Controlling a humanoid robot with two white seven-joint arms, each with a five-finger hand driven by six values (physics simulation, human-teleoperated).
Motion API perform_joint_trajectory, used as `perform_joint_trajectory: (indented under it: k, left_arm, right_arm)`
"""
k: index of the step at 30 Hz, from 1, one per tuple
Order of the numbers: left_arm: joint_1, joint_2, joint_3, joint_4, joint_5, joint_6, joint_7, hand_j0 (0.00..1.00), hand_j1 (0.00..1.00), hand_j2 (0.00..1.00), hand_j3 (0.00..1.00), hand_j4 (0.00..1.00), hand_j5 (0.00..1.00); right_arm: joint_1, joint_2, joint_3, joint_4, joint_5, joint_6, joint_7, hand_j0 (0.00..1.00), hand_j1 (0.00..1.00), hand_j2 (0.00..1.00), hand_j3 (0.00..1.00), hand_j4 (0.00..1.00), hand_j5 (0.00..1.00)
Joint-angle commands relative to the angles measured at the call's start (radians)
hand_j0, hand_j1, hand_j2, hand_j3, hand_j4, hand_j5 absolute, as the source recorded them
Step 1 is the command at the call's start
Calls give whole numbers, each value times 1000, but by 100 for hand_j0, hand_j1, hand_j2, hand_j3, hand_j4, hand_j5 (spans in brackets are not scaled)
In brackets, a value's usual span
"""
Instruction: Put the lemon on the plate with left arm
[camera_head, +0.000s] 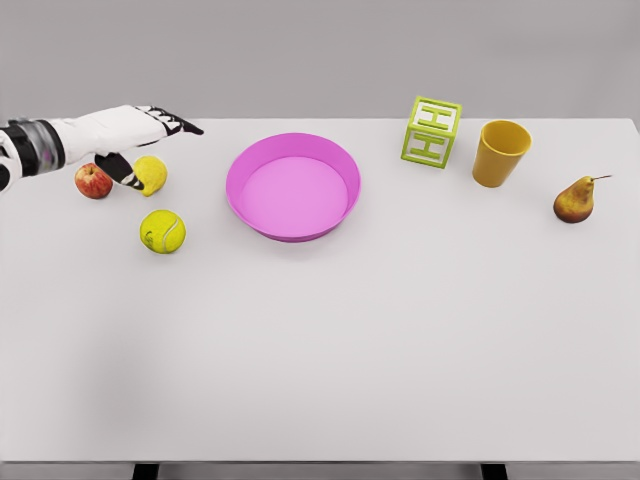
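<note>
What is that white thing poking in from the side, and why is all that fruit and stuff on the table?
The white thing is a robot's left hand, on the end of its arm. This is not a real photo: it is a computer-made picture, drawn as if a camera sat on the robot's head looking down at a white table.

On the table lie a red apple, a yellow lemon and a tennis ball on the left. In the middle is a pink plate with a raised rim. On the right are a green letter block, a yellow cup and a pear.

The hand is over the lemon, with a thumb down beside it and the other fingers stretched out above. It does not look like a firm grip yet. The robot's other arm is not in the picture.
</note>
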Motion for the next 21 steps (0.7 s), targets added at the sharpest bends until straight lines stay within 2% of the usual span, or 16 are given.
perform_joint_trajectory:
  k: [1, 3, 5, 11, 16, 21]
  left_arm:
    - [0, -3, -10, 30, 4, 3, 1, 100, 100, 100, 100, 100, 100]
    - [-3, -3, -20, 47, -2, 3, 1, 100, 100, 100, 100, 100, 100]
    - [-9, -26, -25, 58, -51, 3, 1, 100, 100, 100, 100, 100, 100]
    - [-9, -40, -26, 68, -81, 3, 1, 100, 100, 100, 100, 100, 100]
    - [-14, -40, -25, 93, -85, 22, 1, 100, 100, 100, 100, 100, 100]
    - [-29, -42, -25, 156, -85, 23, 1, 100, 100, 100, 100, 100, 100]
  right_arm:
    - [0, 0, 0, -1, -1, 0, 0, 100, 100, 100, 100, 100, 100]
    - [0, 0, 0, 1, 0, 0, 0, 100, 100, 100, 100, 100, 100]
    - [0, 0, 0, 1, 0, 0, 0, 100, 100, 100, 100, 100, 100]
    - [0, 0, 0, 1, 0, 0, 0, 100, 100, 100, 100, 100, 100]
    - [0, 0, 0, 1, 0, 0, 0, 100, 100, 100, 100, 100, 100]
    - [0, 0, 0, 1, 0, 0, 0, 100, 100, 100, 100, 100, 100]
